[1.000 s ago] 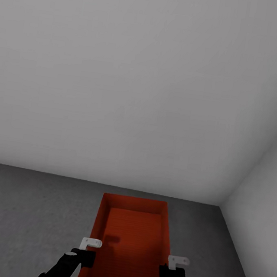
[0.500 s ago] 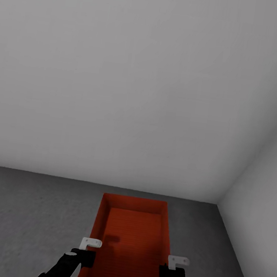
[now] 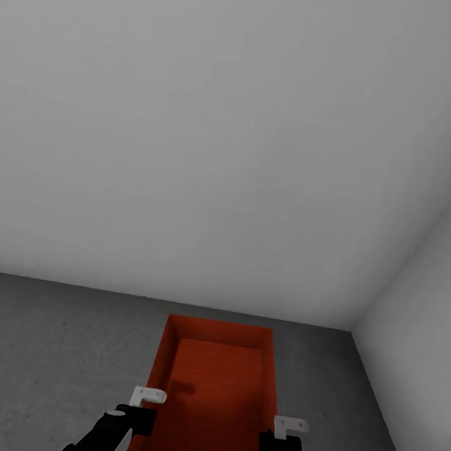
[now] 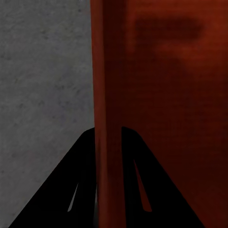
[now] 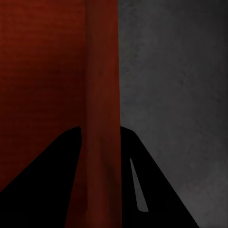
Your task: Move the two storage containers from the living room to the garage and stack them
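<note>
One orange-red storage container [image 3: 215,388], lidless and empty, is at the lower middle of the head view, over the dark grey concrete floor [image 3: 37,357] of the garage. My left gripper [image 3: 138,413] is shut on the container's left wall [image 4: 108,95]. My right gripper [image 3: 281,439] is shut on its right wall [image 5: 102,95]. In each wrist view a black finger lies on either side of the red wall, with the left gripper [image 4: 108,190] and right gripper [image 5: 99,180] straddling it. I cannot tell whether the container's base touches the floor.
A pale grey wall [image 3: 216,132] rises just beyond the container. A second grey wall [image 3: 428,309] meets it at a corner on the right. Mottled concrete floor [image 4: 42,85] stretches away to the left, with a narrower strip [image 5: 175,85] on the right.
The head view has shifted slightly, so the line where wall meets floor sits a little lower. The container and both grippers keep their places in the picture.
</note>
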{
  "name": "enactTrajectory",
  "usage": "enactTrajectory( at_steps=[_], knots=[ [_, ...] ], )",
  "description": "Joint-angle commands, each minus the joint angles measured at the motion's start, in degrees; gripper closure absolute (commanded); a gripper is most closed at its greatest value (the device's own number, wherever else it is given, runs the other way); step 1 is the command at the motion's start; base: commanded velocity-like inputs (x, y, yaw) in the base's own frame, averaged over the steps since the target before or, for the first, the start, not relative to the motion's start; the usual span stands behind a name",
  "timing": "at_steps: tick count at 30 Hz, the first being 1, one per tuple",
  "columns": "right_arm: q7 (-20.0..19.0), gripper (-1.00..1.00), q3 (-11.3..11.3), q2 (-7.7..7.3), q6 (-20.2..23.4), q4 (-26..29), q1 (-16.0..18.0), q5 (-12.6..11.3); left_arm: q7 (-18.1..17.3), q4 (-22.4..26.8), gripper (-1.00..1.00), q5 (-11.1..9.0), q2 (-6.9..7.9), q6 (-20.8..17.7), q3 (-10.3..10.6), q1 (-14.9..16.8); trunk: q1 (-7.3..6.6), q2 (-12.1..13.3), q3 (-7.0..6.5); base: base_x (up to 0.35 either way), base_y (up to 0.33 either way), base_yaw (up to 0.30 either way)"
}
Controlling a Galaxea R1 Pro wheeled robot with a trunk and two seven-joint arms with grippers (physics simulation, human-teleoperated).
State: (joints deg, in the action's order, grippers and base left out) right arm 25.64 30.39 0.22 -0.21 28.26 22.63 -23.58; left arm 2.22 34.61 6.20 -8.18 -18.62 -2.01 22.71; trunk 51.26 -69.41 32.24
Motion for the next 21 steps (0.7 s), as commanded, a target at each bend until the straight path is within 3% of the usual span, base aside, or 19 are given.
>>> enactTrajectory(
  at_steps=[1,4,21],
  knots=[
    [-0.3,1.00,0.3,-0.04,0.0,-0.1,0.1,-1.9,0.3,0.2,1.00,2.1,-0.06,-0.1,0.7,0.0,0.00,0.0,0.05,0.000,0.000,0.000],
    [-0.3,1.00,0.3,-0.04,0.0,-0.1,0.1,-1.9,0.3,0.2,1.00,2.0,-0.04,-0.3,0.7,0.0,0.00,0.0,0.05,0.000,0.000,0.000],
    [-0.3,1.00,0.2,0.06,0.0,-0.1,0.1,-1.9,0.3,0.1,1.00,1.7,-0.09,-0.7,0.7,0.0,3.73,-6.9,3.48,0.000,0.000,0.000]
  ],
)
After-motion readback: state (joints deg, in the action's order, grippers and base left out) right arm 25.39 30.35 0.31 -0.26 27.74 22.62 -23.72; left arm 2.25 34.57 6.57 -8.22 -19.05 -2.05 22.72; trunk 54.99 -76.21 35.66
